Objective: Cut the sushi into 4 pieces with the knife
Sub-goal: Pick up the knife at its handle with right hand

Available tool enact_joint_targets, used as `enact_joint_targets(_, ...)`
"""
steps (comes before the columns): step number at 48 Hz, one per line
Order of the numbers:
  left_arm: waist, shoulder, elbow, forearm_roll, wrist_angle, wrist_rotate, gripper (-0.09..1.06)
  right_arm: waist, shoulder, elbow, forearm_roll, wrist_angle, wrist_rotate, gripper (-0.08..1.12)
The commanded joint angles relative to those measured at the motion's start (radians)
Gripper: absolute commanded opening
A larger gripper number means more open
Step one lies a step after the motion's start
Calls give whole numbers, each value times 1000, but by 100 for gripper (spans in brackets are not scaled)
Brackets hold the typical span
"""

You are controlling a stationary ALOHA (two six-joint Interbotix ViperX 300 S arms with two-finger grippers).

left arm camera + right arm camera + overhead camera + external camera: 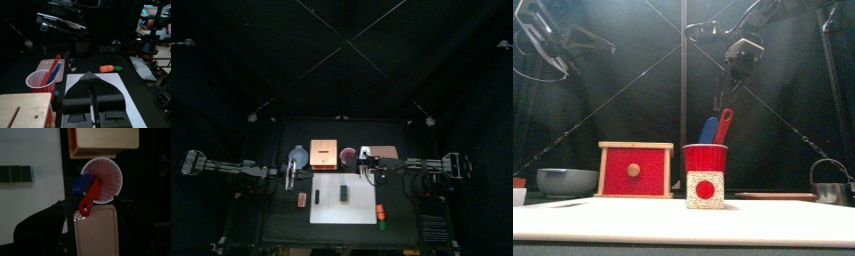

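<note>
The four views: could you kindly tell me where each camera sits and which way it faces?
Top: high above, looking down on the table; left gripper and right gripper show.
Front: table's front edge, level toward the red cup; arms overhead.
Left wrist: faces the white board past its shut jaws.
Right wrist: looks down on red cup and utensils past its open jaws.
Shared: every view shows the red cup.

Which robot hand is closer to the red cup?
Right. The right gripper hangs over the pink tray beside the red cup; the left gripper is farther off, by the white board.
</note>
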Motion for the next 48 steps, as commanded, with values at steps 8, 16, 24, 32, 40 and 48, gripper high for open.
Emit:
enact_joint_targets(8, 2, 2, -3, 0, -11, 0, 22, 0, 64, -66, -2, 94, -57, 99)
enact_joint_targets(16, 2, 2, -2, 0, -9, -2, 22, -12, 100, -91, -11, 112, -64, 95)
enact_joint_targets(24, 2, 2, 6, -5, -11, -2, 22, -31, 107, -94, -12, 124, -66, 78)
enact_joint_targets(32, 2, 0, 12, -20, -9, 2, 22, -41, 107, -103, -14, 129, -69, 57)
enact_joint_targets(40, 6, 2, 14, -21, -9, 6, 22, -57, 107, -133, -43, 135, -69, 31)
enact_joint_targets(48, 9, 2, 15, -21, -14, 6, 22, -78, 98, -190, -43, 164, -69, 9)
